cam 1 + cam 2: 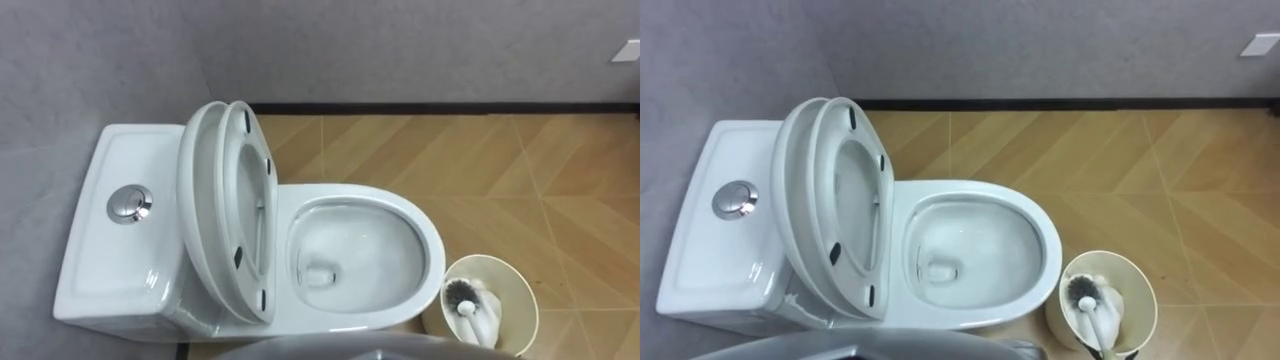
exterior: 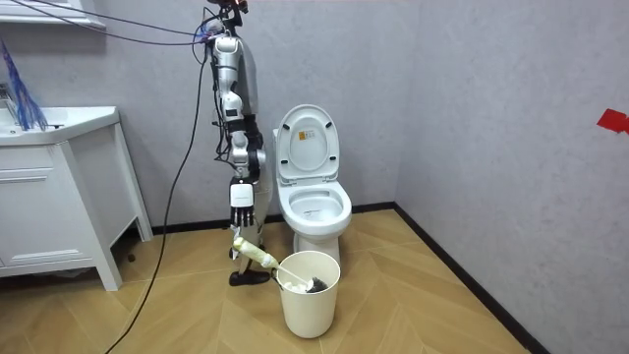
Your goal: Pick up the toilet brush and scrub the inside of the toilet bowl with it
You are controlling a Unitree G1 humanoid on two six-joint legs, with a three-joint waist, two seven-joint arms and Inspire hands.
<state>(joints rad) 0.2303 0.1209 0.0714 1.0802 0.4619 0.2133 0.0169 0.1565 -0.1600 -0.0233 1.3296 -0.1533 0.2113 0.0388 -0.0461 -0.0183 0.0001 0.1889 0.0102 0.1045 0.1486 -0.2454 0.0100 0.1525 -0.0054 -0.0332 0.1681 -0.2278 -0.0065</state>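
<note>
Well, starting at your left in the eye views, the toilet tank (image 1: pixel 130 250) sits against the grey wall with a round chrome flush button (image 1: pixel 130 204) on top. Its near corner lies just above the lower edge. Beside it the lid and seat (image 1: pixel 225 210) stand raised together and hide the back of the bowl (image 1: pixel 355 255), which lies open, white and glossy inside. Further right, on the wooden floor (image 1: pixel 480 170) just beside the bowl's front, you see the cream bin (image 1: pixel 518 290), its near side clipped by the frame. The toilet brush (image 1: pixel 461 296) rests in it, with the dark bristle head inside the bin and the pale handle slanting toward the lower edge.

In the room view a white cabinet (image 2: pixel 49 197) stands at the far left. Next comes the robot, upright and just beside the toilet (image 2: pixel 313 211) on the room view's left. Its right hand (image 2: pixel 242 197) hangs low at its side, above the outer end of the handle that pokes over the bin's rim. That hand is too small for you to tell whether it is open or closed, or whether it touches the handle.
</note>
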